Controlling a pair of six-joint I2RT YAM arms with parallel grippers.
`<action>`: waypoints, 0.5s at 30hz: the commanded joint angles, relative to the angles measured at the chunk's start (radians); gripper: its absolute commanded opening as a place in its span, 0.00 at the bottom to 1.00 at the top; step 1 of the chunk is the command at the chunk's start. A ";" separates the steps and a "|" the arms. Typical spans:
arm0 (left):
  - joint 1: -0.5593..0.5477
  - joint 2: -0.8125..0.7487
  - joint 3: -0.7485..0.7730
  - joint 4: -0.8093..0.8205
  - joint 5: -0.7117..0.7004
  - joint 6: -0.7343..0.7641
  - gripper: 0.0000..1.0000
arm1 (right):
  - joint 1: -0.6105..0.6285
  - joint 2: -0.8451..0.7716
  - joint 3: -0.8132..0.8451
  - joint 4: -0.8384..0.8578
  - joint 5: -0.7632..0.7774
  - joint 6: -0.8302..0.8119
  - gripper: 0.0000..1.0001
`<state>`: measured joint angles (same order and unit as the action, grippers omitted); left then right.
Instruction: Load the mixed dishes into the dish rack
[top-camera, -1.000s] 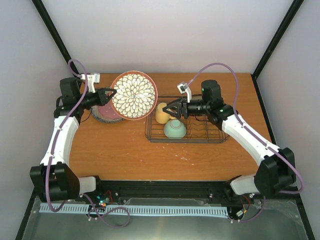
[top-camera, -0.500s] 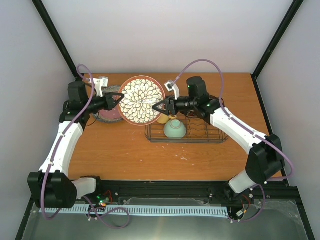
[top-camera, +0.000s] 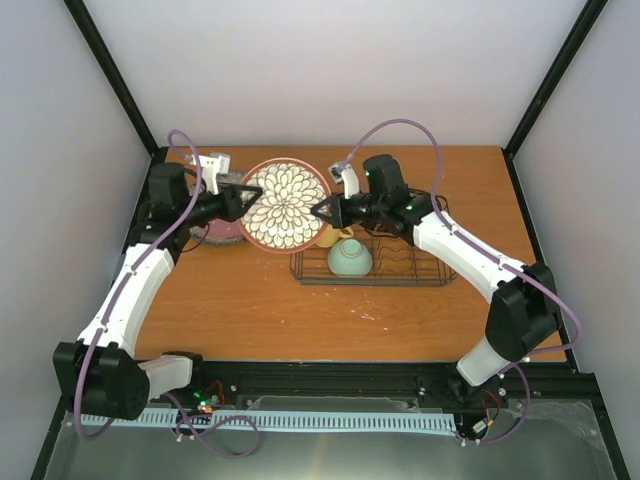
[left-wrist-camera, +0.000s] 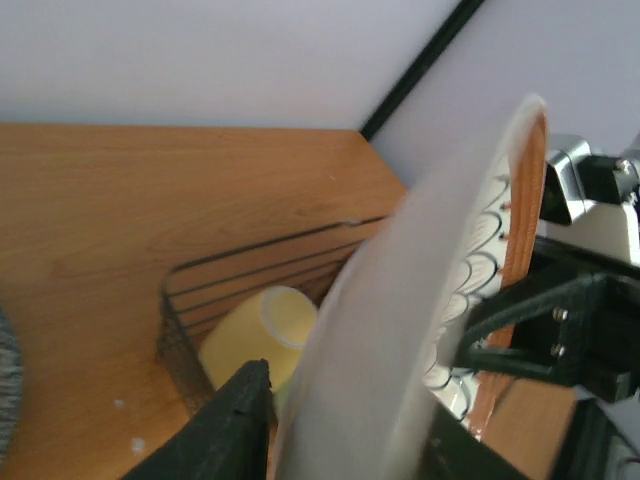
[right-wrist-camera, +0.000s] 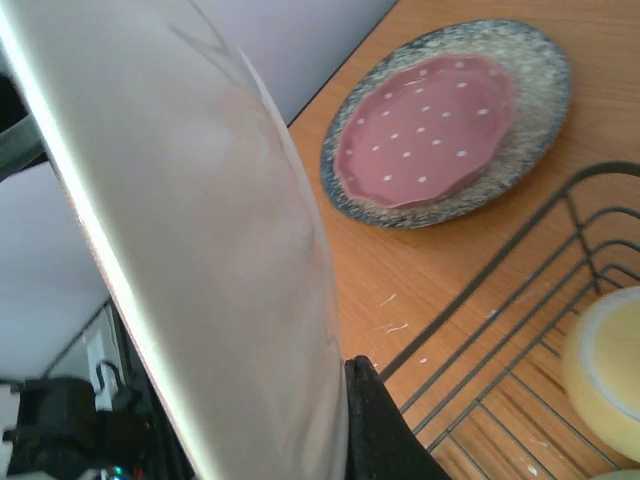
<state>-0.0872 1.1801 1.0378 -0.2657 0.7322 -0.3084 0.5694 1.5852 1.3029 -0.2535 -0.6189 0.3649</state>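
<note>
Comparing this moment with a second ago, the right claw (top-camera: 318, 211) is seen to have been swung away from above the rack (top-camera: 400, 268) and brought to the right rim of the brown plate (top-camera: 287, 205). The brown plate itself has been carried a little to the right, toward the rack, by the left claw (top-camera: 245, 200). A handover between the arms is judged to be under way, so that the brown plate can be stood in the rack by the arm nearer to it.

The brown plate is held off the table (top-camera: 250, 310), tilted up on edge, just left of the rack and partly in front of the yellow mug (top-camera: 326, 236). The left claw is being opened at its left rim: in the left wrist view the rim is seen running edge-on between the two dark fingers (left-wrist-camera: 238, 420). The right claw is placed at the opposite rim, with one finger (right-wrist-camera: 368, 420) against the pale underside. It has been closed on the rim.

Both arms are stretched forward and bent inward, so that the claws face each other across the brown plate.

The mug and the mint bowl (top-camera: 350, 258) are already lodged in the left end of the rack. The pink plate (right-wrist-camera: 450, 120) is left lying flat on the table, left of the rack and partly hidden beneath the left arm in the overhead view.
</note>
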 joint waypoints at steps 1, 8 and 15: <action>-0.039 0.020 0.046 0.031 0.072 -0.048 0.38 | 0.087 -0.136 0.024 0.079 -0.009 -0.185 0.03; -0.039 0.033 0.062 0.018 0.022 -0.023 0.60 | 0.087 -0.255 -0.031 0.088 0.184 -0.296 0.03; -0.036 -0.011 0.078 -0.017 -0.169 0.034 1.00 | 0.086 -0.407 -0.073 0.028 0.526 -0.488 0.03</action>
<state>-0.1329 1.1957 1.0725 -0.2676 0.7368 -0.3008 0.6456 1.3117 1.2175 -0.3206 -0.2691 0.0380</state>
